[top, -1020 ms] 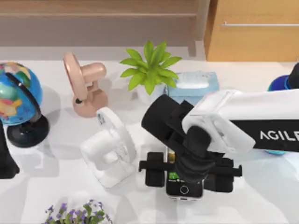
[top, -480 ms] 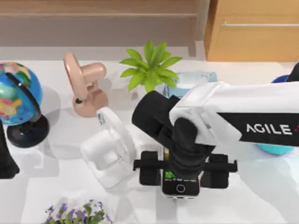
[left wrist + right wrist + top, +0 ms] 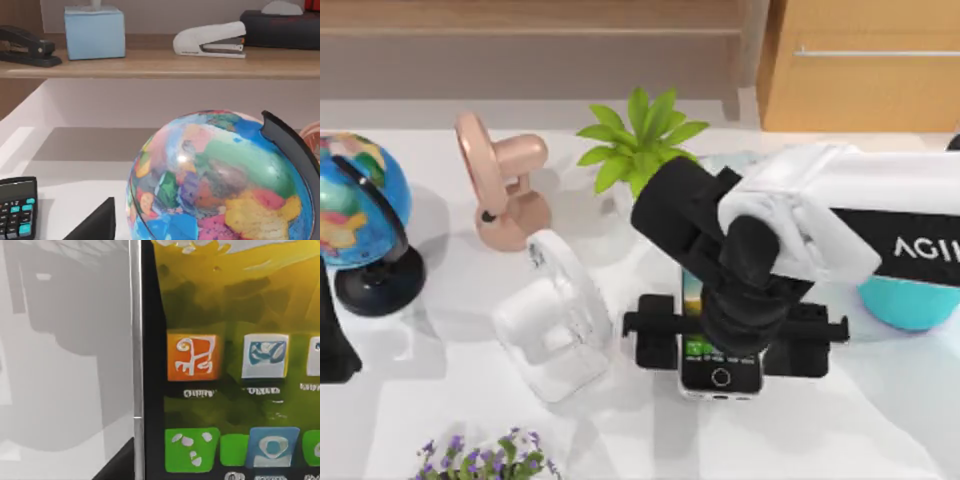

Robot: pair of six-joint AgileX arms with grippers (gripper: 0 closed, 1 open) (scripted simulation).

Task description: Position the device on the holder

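While the left arm (image 3: pixel 330 340) sits parked at the tabletop's (image 3: pixel 440 400) left edge beside the globe (image 3: pixel 355 215), all the work is on the right.

- Right pincer (image 3: pixel 720 345): near the front of the tabletop, right of centre, pointing down. It grasps the phone (image 3: pixel 720 378). The wrist view is close on the lit screen, with a dark finger tip against the phone's silver edge. Grip looks to be across the width, about mid-body.
- Phone: face up under the pincer, its home-button end poking out toward the front edge. Cannot tell whether it is lifted or resting on the tabletop.
- Holder (image 3: pixel 555 320): I cannot make it out; the white thing just left of the phone, near it but apart, is a small desk fan. A pink fan (image 3: pixel 505 195) of similar shape sits further back.
- Around: plant (image 3: pixel 640 150) behind the arm, teal bottle (image 3: pixel 910 300) under the forearm to the right, flowers (image 3: pixel 485 455) at the front edge.

Step in hand, as I judge it: carry the phone across to the holder.

To do it well:
- Get clear height first, so the lower end does not clip the stand's rim.
- Move back and to the right in a short arc, clear of the flowers.
- Tilt the phone to match the cradle's slope and lead with the home-button end.
- Let it settle against the backrest before letting go. A flat drop would likely slide off or tip the light stand.
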